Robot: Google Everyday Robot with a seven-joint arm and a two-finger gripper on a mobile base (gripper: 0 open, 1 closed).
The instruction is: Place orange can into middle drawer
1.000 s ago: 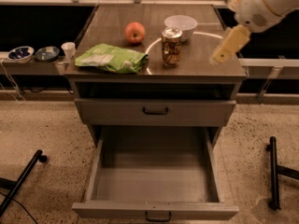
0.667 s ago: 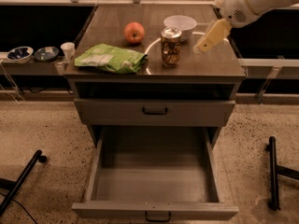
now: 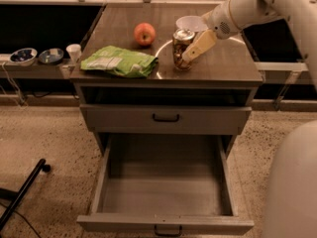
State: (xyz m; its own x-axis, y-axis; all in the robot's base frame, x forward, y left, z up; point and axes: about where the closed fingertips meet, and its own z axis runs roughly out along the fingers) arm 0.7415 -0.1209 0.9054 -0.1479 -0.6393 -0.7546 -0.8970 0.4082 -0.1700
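Observation:
The orange can (image 3: 181,49) stands upright on the cabinet top (image 3: 223,66), right of centre, with its silver top showing. My gripper (image 3: 197,46) comes in from the upper right on a white arm and sits against the can's right side, partly overlapping it. The middle drawer (image 3: 163,192) is the lowest tier. It is pulled fully open towards me, and its inside is bare grey. Its dark bar handle (image 3: 167,230) shows at the bottom edge.
A red-orange apple (image 3: 144,33), a green bag (image 3: 120,62) and a white bowl (image 3: 190,23) share the top. The drawer above (image 3: 166,119) is shut. Two small bowls (image 3: 22,56) and a white cup (image 3: 74,52) sit on a ledge at left. The robot's body (image 3: 292,192) fills the lower right.
My gripper has moved left across the cabinet top, from near the right edge to right beside the orange can. The can and the drawer have not moved.

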